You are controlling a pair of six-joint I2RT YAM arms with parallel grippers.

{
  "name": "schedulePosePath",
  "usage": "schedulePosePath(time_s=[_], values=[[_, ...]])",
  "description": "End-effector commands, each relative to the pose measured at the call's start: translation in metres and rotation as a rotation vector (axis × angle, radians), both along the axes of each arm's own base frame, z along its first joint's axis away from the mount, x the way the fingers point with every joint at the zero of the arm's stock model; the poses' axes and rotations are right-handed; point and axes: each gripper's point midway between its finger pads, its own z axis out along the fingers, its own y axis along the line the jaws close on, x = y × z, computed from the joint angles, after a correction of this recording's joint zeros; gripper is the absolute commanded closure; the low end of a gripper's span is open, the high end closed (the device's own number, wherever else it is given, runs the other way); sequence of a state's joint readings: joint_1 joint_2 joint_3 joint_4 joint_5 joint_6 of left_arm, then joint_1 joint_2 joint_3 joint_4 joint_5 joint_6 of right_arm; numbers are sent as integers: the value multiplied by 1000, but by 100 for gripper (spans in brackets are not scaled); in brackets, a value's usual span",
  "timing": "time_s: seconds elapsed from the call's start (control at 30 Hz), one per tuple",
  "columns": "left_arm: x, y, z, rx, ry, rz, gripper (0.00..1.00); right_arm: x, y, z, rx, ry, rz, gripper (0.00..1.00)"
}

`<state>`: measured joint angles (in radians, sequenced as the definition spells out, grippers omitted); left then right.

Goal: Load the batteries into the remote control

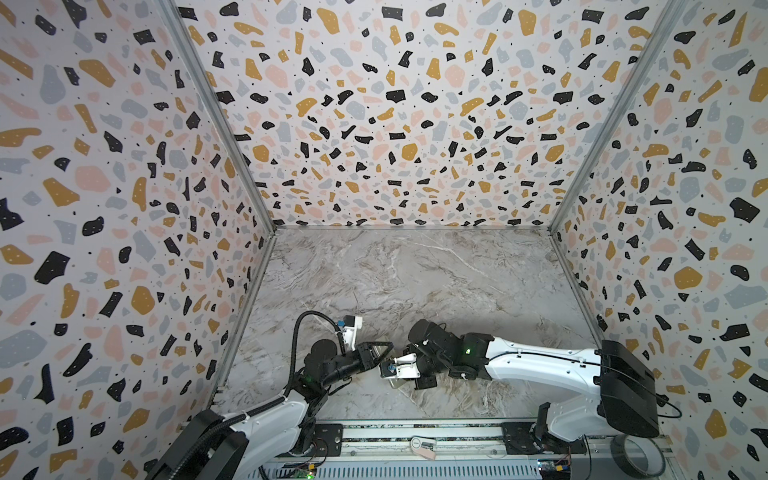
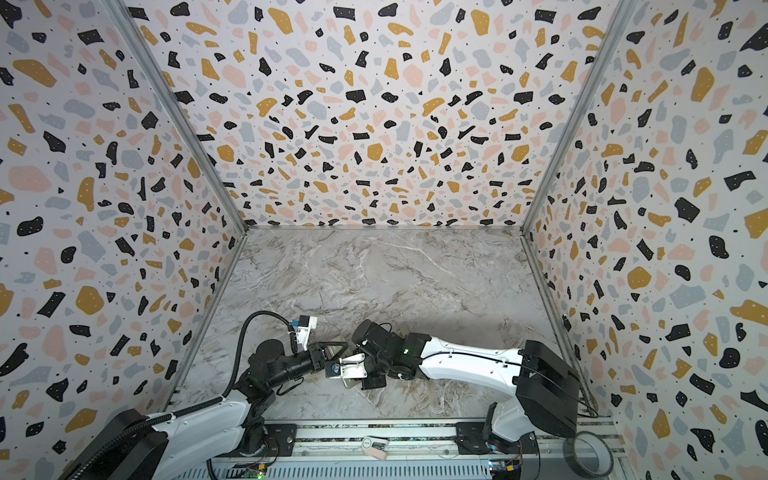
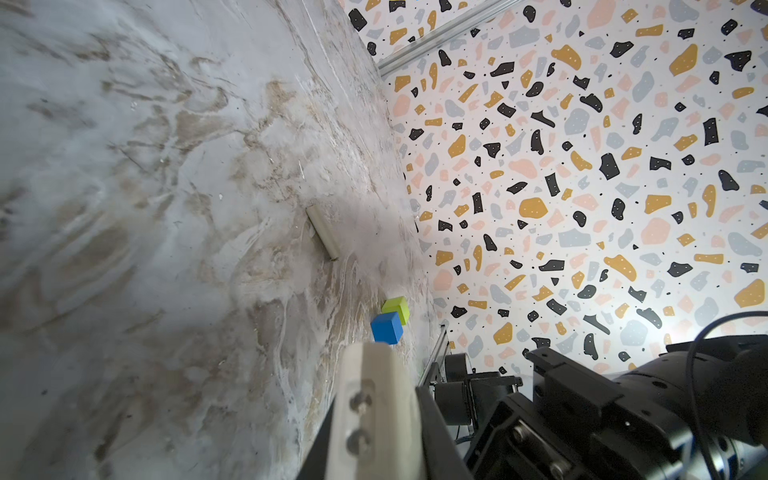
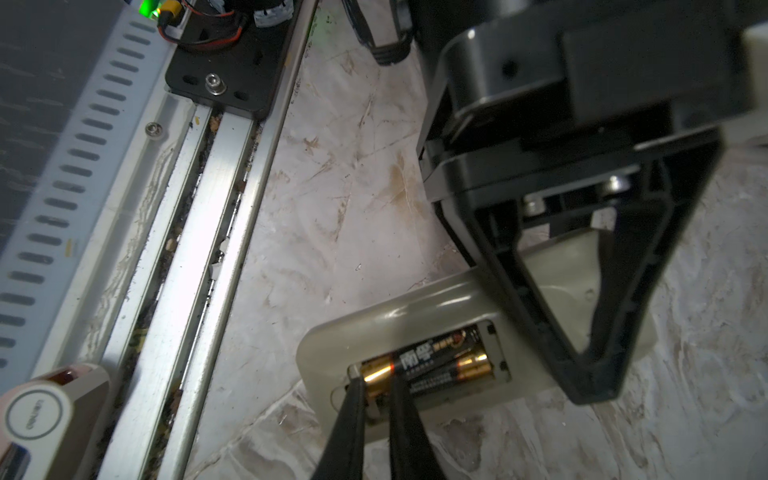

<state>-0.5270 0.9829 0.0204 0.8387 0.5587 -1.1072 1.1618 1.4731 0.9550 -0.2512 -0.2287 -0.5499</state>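
Right wrist view: a skewed black, copper-ended battery (image 4: 419, 354) is bracketed in the near-centre slim white remote control's (image 4: 374, 328) recess (image 4: 496, 349) by the right gripper's (image 4: 375, 379) nearly closed tips, grip unclear; pressing flat is judged needed next.

Lab test cell: terrazzo-print walls (image 1: 395, 124), marble tabletop (image 1: 415, 282).
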Motion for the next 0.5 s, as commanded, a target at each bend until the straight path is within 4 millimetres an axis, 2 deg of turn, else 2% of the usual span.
schedulePosePath(time_s=[0.0,0.47], values=[[-5,-13,34,-75,-99,-75,100,15,12,17,48,-30,-47,87],[-7,-14,34,-78,-100,-82,100,22,16,12,36,-30,-80,94]])
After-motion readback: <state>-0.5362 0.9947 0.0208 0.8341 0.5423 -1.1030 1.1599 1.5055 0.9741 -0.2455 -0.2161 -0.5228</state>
